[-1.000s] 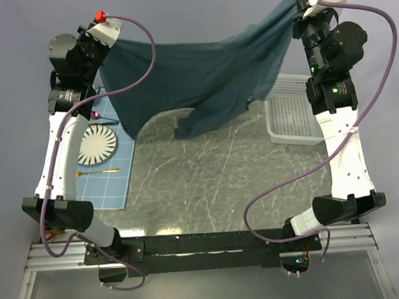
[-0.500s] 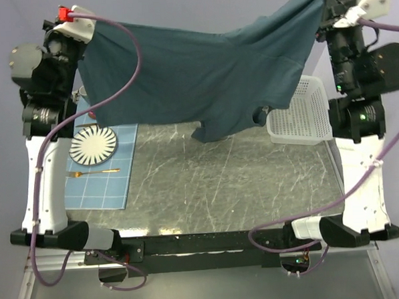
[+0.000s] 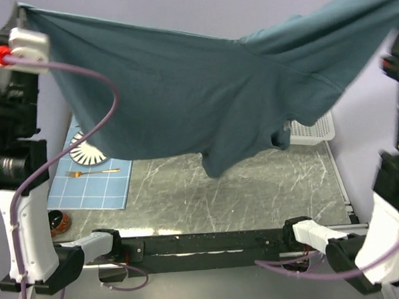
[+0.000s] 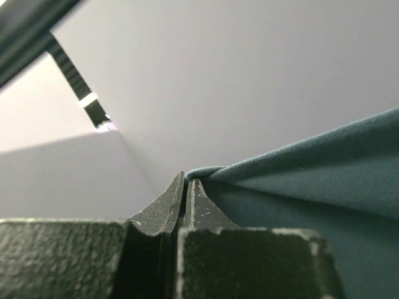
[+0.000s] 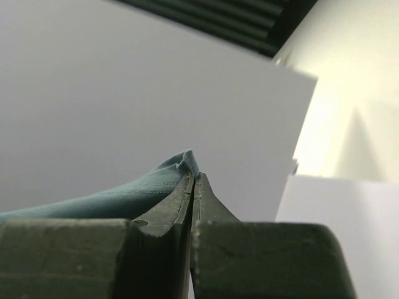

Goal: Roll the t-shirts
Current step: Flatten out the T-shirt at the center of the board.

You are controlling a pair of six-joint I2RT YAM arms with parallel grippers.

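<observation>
T-shirt [image 3: 183, 90] higher, corners inside left pincer [image 4: 186, 188], right pincer [image 5: 192, 185]

Aloft, left hand [image 4: 186, 179] and right hand [image 5: 192, 177] clenched

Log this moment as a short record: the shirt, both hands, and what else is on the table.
t-shirt: dark slate-blue, held up and spread between both hands, one fold drooping at the middle
left hand: shut on the t-shirt's edge
right hand: shut on the t-shirt's edge
placemat: light blue checked, on the left of the table
plate: striped, on the placemat, partly hidden by the t-shirt
utensil: on the placemat, nearer than the plate
basket: white, right side, mostly hidden
stage: not yet rolled
</observation>
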